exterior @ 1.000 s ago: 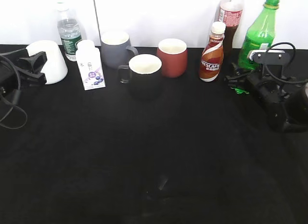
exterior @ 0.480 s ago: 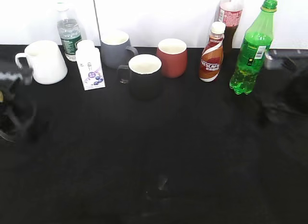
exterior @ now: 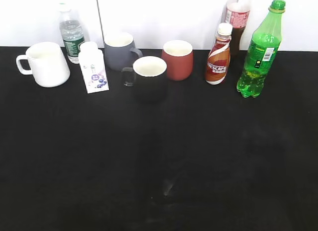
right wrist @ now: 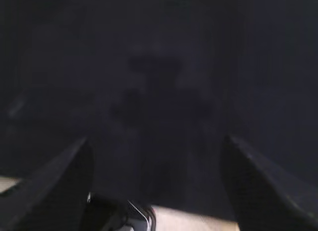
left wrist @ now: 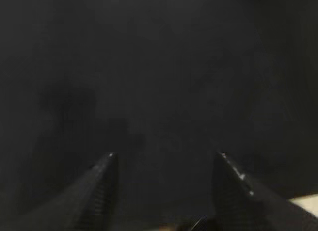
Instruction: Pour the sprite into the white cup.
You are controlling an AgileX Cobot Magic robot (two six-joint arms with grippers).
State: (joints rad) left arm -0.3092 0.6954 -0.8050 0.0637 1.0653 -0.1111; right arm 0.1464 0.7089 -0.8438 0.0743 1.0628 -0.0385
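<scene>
The surface [exterior: 149, 166] wears a matt black cloth. The sprite [exterior: 259, 49] is glossy translucent green plastic with a printed wrap label. The white cup [exterior: 45, 63] looks like smooth, softly glazed ceramic, as do the black mug [exterior: 149, 78] and red cup [exterior: 178, 59]. The Nescafe bottle [exterior: 219, 54] has a shiny printed sleeve.

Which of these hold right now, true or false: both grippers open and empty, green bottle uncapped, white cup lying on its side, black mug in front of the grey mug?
1. Both the left gripper and the right gripper are open and empty. True.
2. The green bottle is uncapped. False: its green cap is on.
3. The white cup lies on its side. False: it stands upright at far left.
4. The black mug stands in front of the grey mug. True.
</scene>
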